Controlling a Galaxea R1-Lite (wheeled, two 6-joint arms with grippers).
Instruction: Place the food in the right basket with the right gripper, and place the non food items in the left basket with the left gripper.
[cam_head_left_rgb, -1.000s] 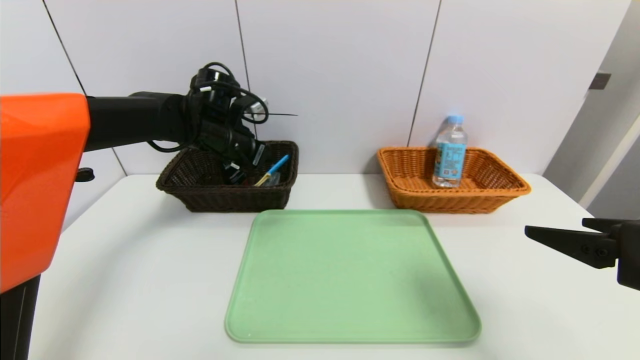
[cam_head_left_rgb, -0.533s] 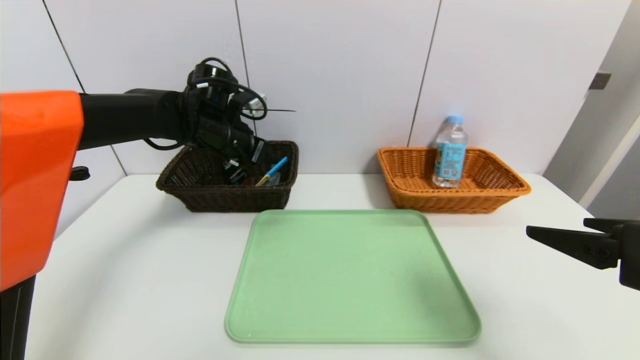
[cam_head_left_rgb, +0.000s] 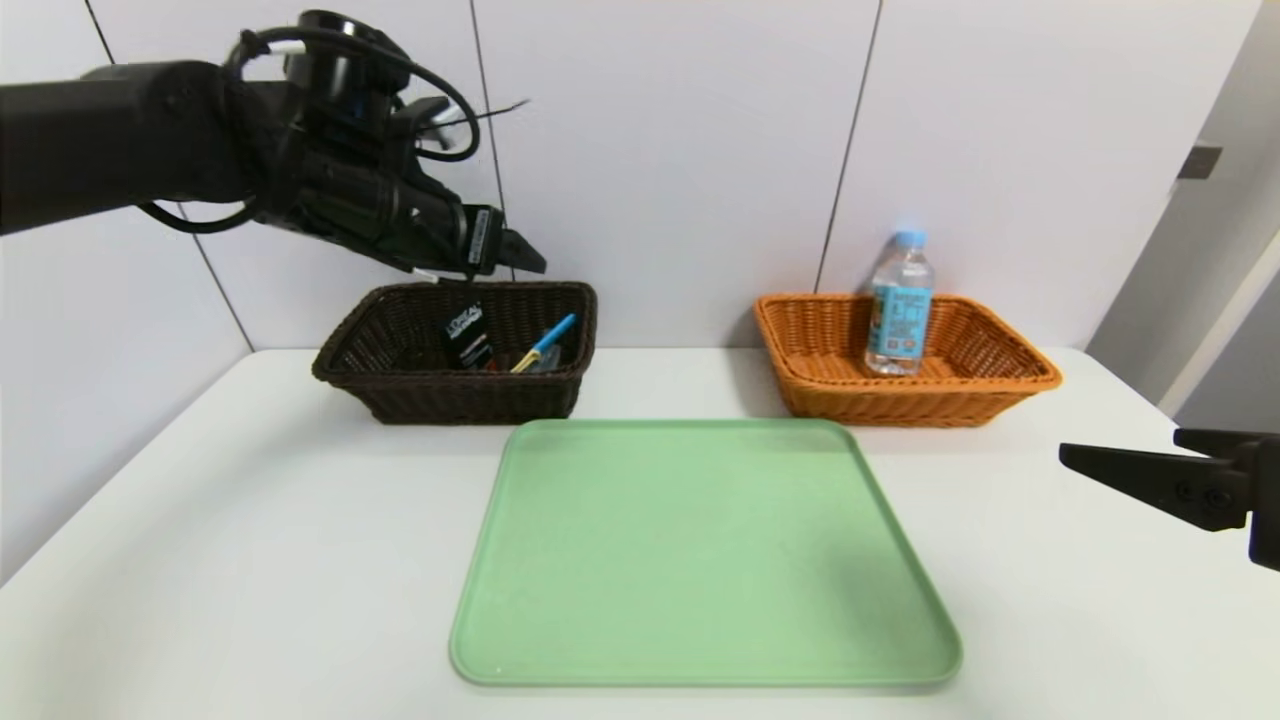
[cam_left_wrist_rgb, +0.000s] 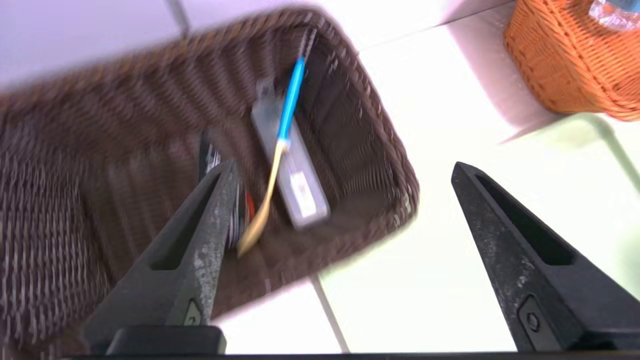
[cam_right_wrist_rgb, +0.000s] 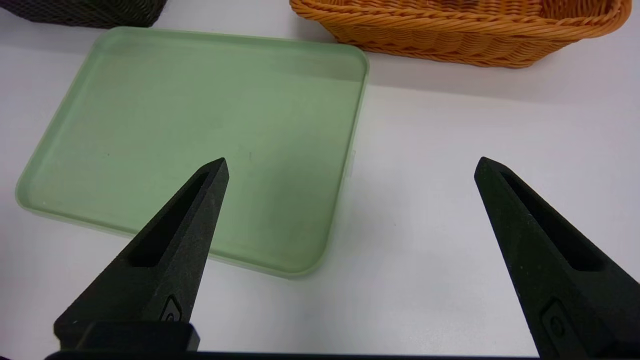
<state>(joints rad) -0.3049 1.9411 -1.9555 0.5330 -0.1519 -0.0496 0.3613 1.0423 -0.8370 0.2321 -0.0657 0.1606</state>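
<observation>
Dark brown basket (cam_head_left_rgb: 455, 390) at table's back left holds black packet (cam_head_left_rgb: 466, 338) propped upright, blue-and-yellow pen (cam_head_left_rgb: 543, 344) aslant, clear flat case (cam_left_wrist_rgb: 291, 175). Orange basket (cam_head_left_rgb: 905, 398) back right holds upright water bottle (cam_head_left_rgb: 899, 304).

A pale green tray (cam_head_left_rgb: 700, 560) lies on the white worktop (cam_head_left_rgb: 250, 560), in front of a dark brown woven basket (cam_head_left_rgb: 440, 400) and an orange woven basket (cam_head_left_rgb: 1000, 385).

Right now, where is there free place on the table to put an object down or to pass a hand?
The green tray is bare across its whole surface. The white table is bare left of the tray and between the dark basket and the orange basket. The dark basket is crowded, with the open left gripper above it. The open right gripper hovers at the table's right edge.
</observation>
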